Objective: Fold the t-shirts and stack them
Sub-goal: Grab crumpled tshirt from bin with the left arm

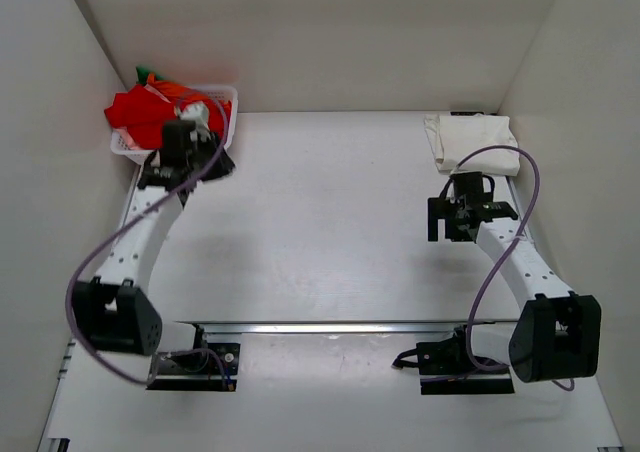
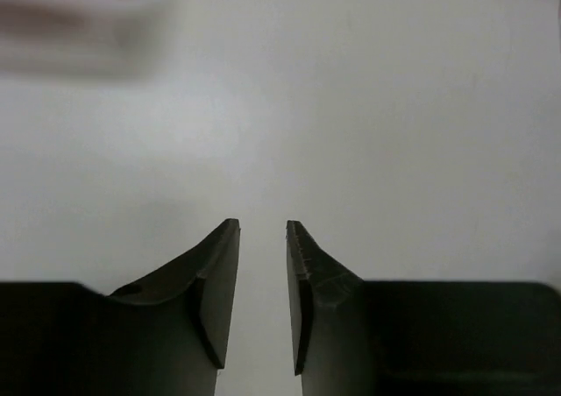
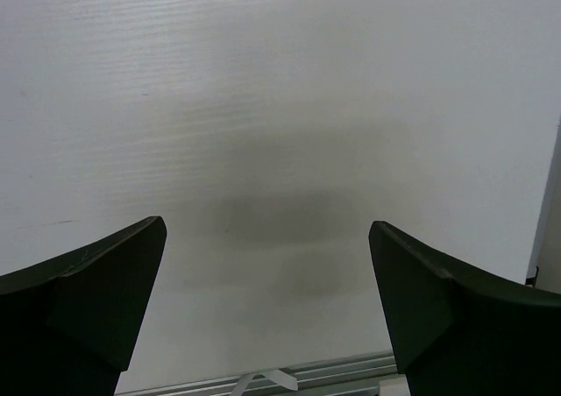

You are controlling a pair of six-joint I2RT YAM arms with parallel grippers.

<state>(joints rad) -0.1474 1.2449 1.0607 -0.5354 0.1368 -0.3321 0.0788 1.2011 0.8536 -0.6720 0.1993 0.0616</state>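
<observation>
A bright red t-shirt (image 1: 140, 110) lies bunched in the white lattice basket (image 1: 225, 100) at the far left, with orange cloth (image 1: 172, 89) and a bit of green cloth (image 1: 145, 73) beside it. A folded cream-white t-shirt (image 1: 472, 136) lies at the far right. My left gripper (image 1: 188, 140) hovers at the basket's near edge; in the left wrist view (image 2: 263, 227) its jaws stand a narrow gap apart, with only bare table between them. My right gripper (image 1: 461, 215) is just in front of the cream-white tee, wide open and empty (image 3: 267, 225).
The white table (image 1: 320, 222) is walled in on three sides. An aluminium rail (image 1: 340, 326) runs across the near side, by the arm bases. The basket rim shows blurred, with red behind it, at the top left of the left wrist view (image 2: 79, 15).
</observation>
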